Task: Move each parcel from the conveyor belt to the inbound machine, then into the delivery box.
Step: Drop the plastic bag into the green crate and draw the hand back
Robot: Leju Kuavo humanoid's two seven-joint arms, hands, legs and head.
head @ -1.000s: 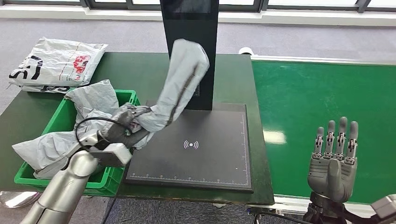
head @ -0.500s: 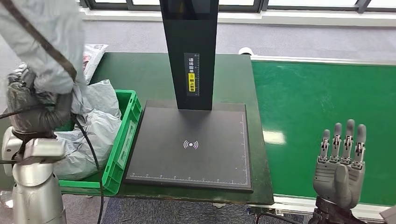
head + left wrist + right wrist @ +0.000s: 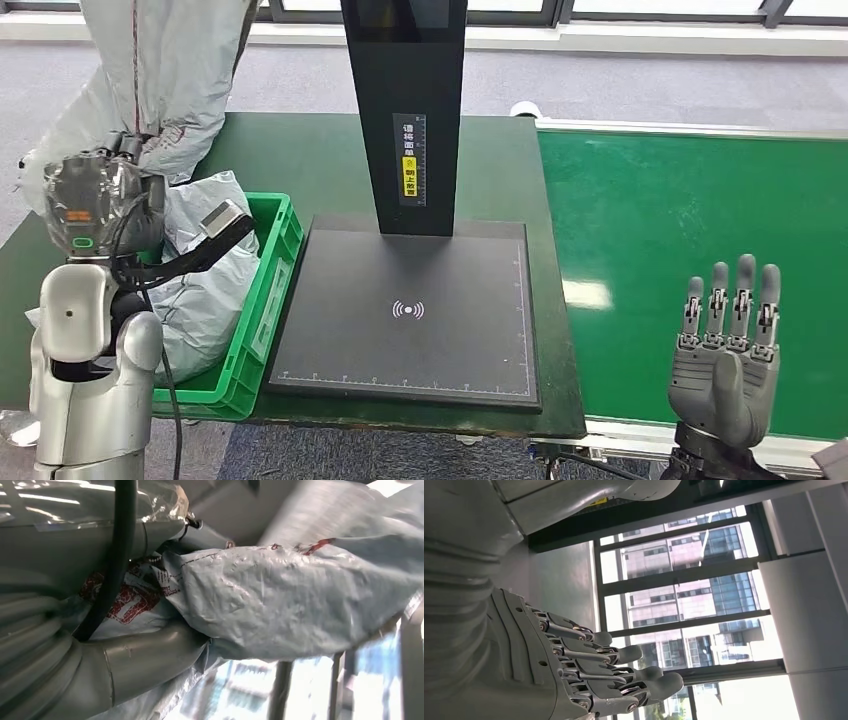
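Head view: left hand (image 3: 100, 200) grips a grey parcel (image 3: 160, 70), raised at far left above the green box (image 3: 262, 310) of bagged parcels; right hand (image 3: 725, 350) upright, fingers straight and holding nothing, over the near edge of the green belt (image 3: 690, 220), with the black scanner pad (image 3: 410, 310) on the dark table (image 3: 300, 160) between. Left wrist view: parcel (image 3: 280, 605) pressed against the hand, fingertips hidden. Right wrist view: fingers (image 3: 624, 672) extended side by side, windows (image 3: 684, 605) beyond.

Even daylight from the windows; left wrist view blurred, with overexposed glass.
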